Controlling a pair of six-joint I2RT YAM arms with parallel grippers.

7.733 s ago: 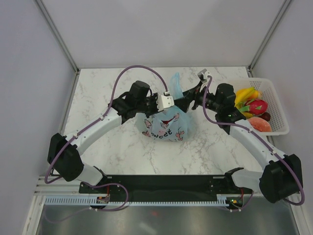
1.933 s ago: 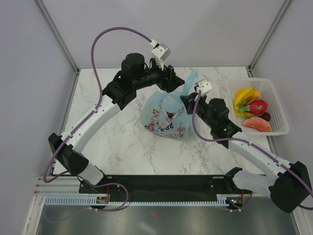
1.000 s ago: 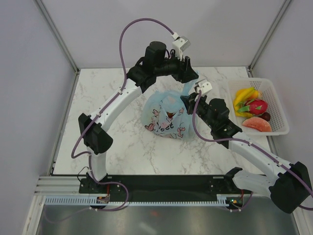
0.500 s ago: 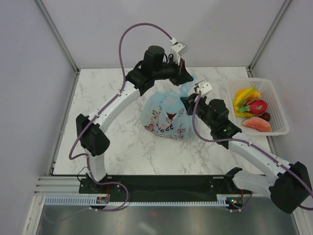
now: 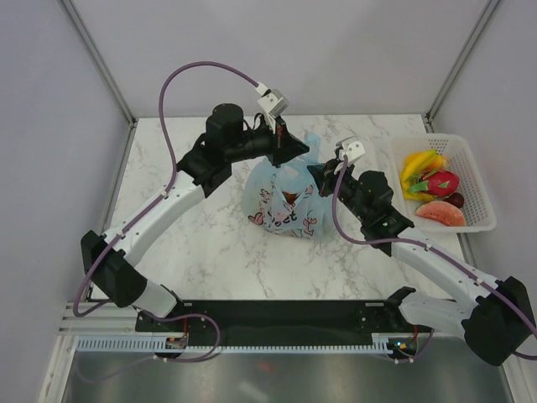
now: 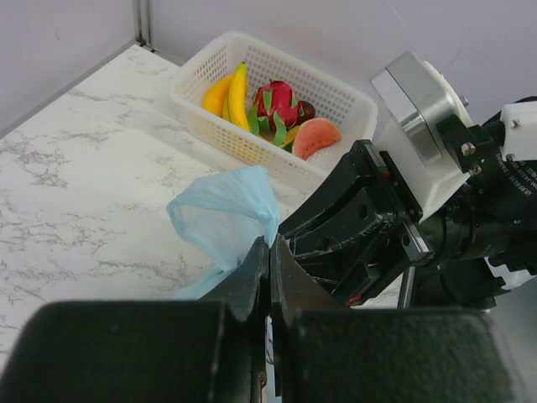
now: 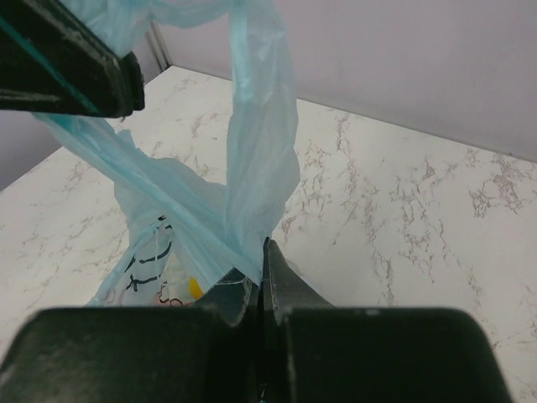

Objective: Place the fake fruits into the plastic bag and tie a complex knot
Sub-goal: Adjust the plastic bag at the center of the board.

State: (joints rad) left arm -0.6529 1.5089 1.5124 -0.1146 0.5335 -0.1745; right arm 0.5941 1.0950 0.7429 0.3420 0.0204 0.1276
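Handle strips of the plastic bag (image 5: 285,201) clamped in both the left claw (image 6: 269,244) and the right claw (image 7: 261,248).

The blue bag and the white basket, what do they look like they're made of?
The bag looks like thin plastic film, slightly glossy: light shows through it and it crumples into soft folds. The basket looks like rigid molded plastic, matte white, with a regular grid of holes.
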